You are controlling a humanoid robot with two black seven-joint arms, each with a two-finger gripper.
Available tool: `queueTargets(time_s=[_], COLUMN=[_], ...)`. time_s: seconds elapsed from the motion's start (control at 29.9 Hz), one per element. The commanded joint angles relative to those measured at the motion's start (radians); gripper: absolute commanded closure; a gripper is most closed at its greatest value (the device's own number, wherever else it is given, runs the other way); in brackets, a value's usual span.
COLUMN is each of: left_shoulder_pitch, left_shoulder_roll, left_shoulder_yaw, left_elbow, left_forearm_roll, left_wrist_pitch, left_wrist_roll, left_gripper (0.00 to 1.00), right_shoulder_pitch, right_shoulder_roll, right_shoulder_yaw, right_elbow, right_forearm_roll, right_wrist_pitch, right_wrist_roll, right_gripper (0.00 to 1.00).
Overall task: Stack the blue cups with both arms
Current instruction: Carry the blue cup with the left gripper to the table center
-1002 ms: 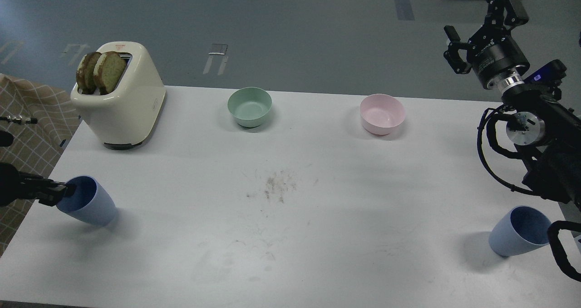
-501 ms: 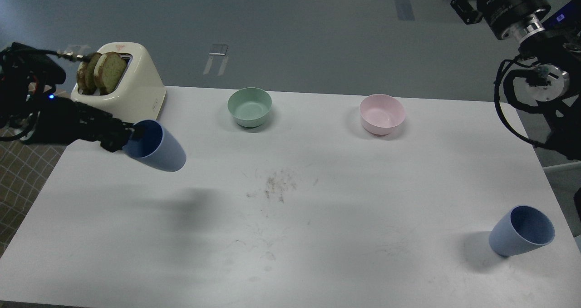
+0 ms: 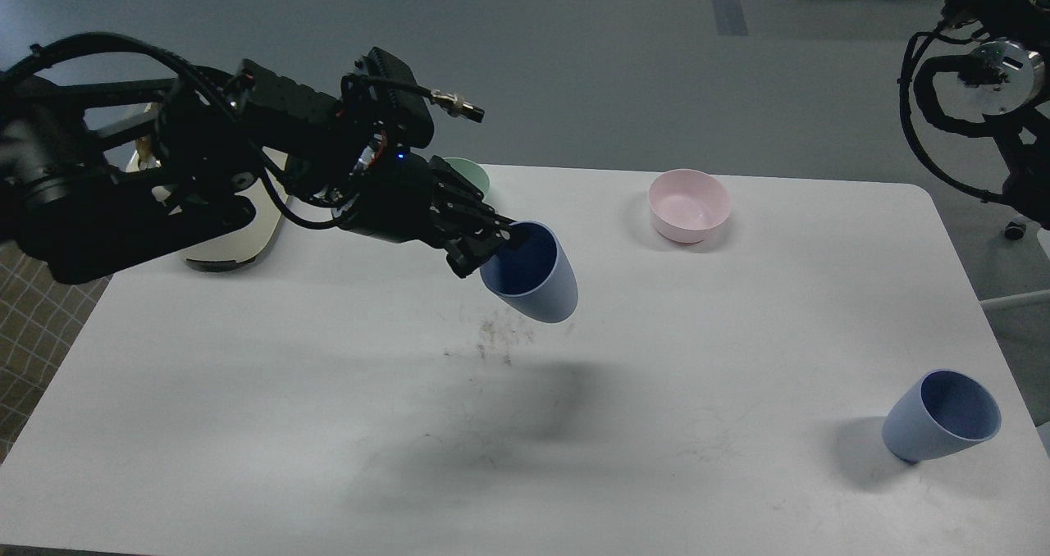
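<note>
My left gripper (image 3: 490,248) is shut on the rim of a pale-blue cup (image 3: 533,273) and holds it in the air above the middle of the white table (image 3: 328,425), mouth facing me. The second blue cup (image 3: 939,417) stands on the table at the front right, apart from both arms. My right arm (image 3: 976,88) is raised at the top right corner; its gripper is above the frame's edge and out of view.
A pink bowl (image 3: 687,205) stands at the back right. A green bowl (image 3: 472,175) and a cream toaster (image 3: 246,240) at the back left are mostly hidden behind my left arm. Crumbs (image 3: 496,339) lie mid-table.
My left arm has lifted its blue cup from the front left and carried it right, over the table's middle. My right arm has risen, its gripper leaving the frame.
</note>
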Motion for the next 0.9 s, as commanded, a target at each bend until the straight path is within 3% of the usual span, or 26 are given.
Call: queueTargets(time_s=[0.0,0.3,0.87], left_shoulder_pitch=[0.007,0.013,0.005], left_shoulder_roll=[-0.099,-0.37,-0.423], left_shoulder_yaw=[0.002,0.011,0.178], left_elbow=[0.036,0.218,0.317], left_forearm_roll=[0.019,0.039,0.039], left_wrist_pitch=[0.0,0.0,0.0], left_wrist_roll=[0.034,0.042,0.04], left_gripper=[1.0,1.0,1.0], right_shoulder_pitch=[0.006,0.01,-0.01], right_shoulder_roll=[-0.001,-0.008,-0.014], right_shoulder_yaw=[0.0,-0.003,-0.002], right_elbow=[0.0,0.0,0.001], right_forearm_roll=[0.0,0.002,0.003], right_wrist_pitch=[0.0,0.0,0.0], right_wrist_roll=[0.0,0.0,0.0], right_gripper=[0.0,0.0,0.0])
